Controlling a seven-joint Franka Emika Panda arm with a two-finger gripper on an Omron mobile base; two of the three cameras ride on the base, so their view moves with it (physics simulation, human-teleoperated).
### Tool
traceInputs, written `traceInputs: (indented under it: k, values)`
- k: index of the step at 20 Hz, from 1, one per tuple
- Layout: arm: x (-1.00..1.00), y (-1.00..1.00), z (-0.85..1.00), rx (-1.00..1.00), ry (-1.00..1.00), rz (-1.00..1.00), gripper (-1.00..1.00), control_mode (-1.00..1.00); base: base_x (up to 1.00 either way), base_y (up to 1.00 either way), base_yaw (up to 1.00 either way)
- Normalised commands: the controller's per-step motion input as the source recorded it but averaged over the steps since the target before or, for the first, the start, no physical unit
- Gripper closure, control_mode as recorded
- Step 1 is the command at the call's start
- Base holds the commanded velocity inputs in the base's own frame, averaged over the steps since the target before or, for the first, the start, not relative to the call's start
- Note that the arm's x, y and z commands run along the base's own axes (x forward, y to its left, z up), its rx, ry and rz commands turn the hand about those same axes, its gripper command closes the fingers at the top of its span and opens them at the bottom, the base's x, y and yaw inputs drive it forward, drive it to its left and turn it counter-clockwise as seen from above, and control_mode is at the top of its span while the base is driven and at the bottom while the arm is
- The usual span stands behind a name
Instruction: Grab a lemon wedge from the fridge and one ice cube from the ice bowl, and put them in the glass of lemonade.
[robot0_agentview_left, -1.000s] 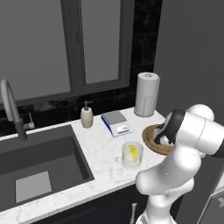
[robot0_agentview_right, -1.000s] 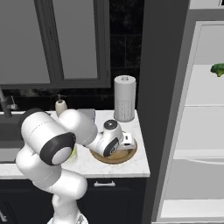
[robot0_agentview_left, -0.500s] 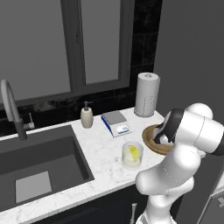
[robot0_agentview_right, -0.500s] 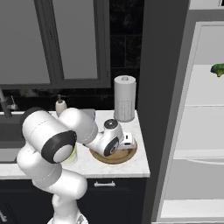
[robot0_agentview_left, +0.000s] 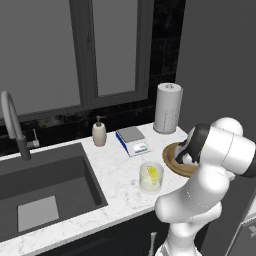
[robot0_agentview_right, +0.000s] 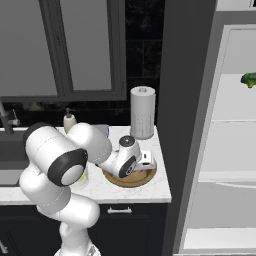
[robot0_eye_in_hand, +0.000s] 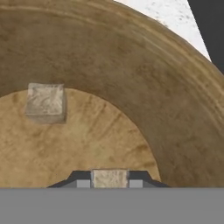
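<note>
Where the fridge (robot0_agentview_right: 222, 145) stood open at the right of the right base view, its white shelves carried a small green broccoli floret (robot0_agentview_right: 248, 79) high up. The marble bench (robot0_agentview_left: 117, 170) held a dark sink (robot0_agentview_left: 45, 192), a white paper towel roll (robot0_agentview_left: 167, 107), a soap bottle (robot0_agentview_left: 99, 133) and a small scale (robot0_agentview_left: 132, 141). The ice bowl (robot0_agentview_left: 172, 159), wide, shallow and brown, sat near the bench's right end, partly hidden by the arm in both base views. The glass of lemonade (robot0_agentview_left: 151, 177) stood just left of it, with the lemon wedge (robot0_agentview_left: 151, 173) showing yellow inside. In the hand view the pincer (robot0_eye_in_hand: 109, 183) was down in the bowl, its tips closed against a pale ice cube (robot0_eye_in_hand: 109, 178), while a second cube (robot0_eye_in_hand: 45, 102) lay apart on the bowl's floor.
</note>
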Motion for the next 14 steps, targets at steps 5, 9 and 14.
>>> traceInputs:
  k: [5, 9, 14]
  values:
    - [0.00, 0.00, 0.00, 0.00, 0.00, 0.00, 1.00, -1.00, 0.00, 0.00, 0.00]
    - [-0.12, 0.00, 0.20, 0.00, 0.00, 0.00, 1.00, -1.00, 0.00, 0.00, 0.00]
    - [-0.11, 0.06, 0.57, 0.00, -0.01, 0.00, 1.00, -1.00, 0.00, 0.00, 0.00]
